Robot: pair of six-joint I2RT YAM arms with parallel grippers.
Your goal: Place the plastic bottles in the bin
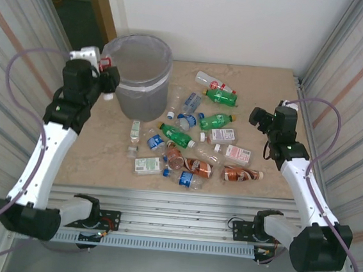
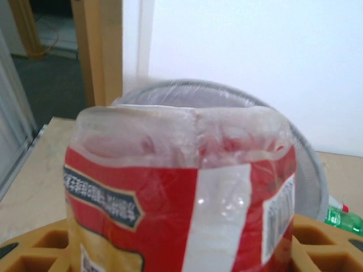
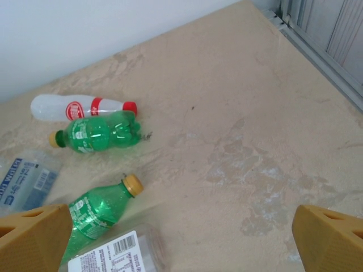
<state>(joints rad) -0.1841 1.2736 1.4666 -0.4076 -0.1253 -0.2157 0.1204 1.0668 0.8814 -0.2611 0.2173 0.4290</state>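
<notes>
One desk (image 1: 102, 154): a beige, stone-patterned top with aluminium rails along its near edge.
The room: a white wall behind, ribbed metal panels on both sides, and a wooden door frame at the far left.
The bin (image 1: 140, 100): upright at the far left of the desk, with a clear liner folded over its rim.
The loose bottles (image 1: 186, 150): lying flat in a scatter at mid-desk, right of the bin.
Left wrist view: a crushed red-labelled bottle (image 2: 181, 198) fills the foreground between yellow fingers (image 2: 34, 249), with the bin's rim just behind it.
Right wrist view: an upper green bottle (image 3: 96, 133) lies just beside a white bottle (image 3: 79, 107) with a red cap. A lower green bottle (image 3: 93, 218) lies nearer, and bare desk stretches to the right.
Left arm: stretched forward and up, with its wrist raised by the bin's left rim.
The left tool (image 1: 105, 71): clamped on the red-labelled bottle, level with the bin's rim.
Right arm: bent, with its wrist turned toward the scatter.
The right tool (image 1: 258, 116): jaws wide apart with nothing between them, right of the loose bottles.
</notes>
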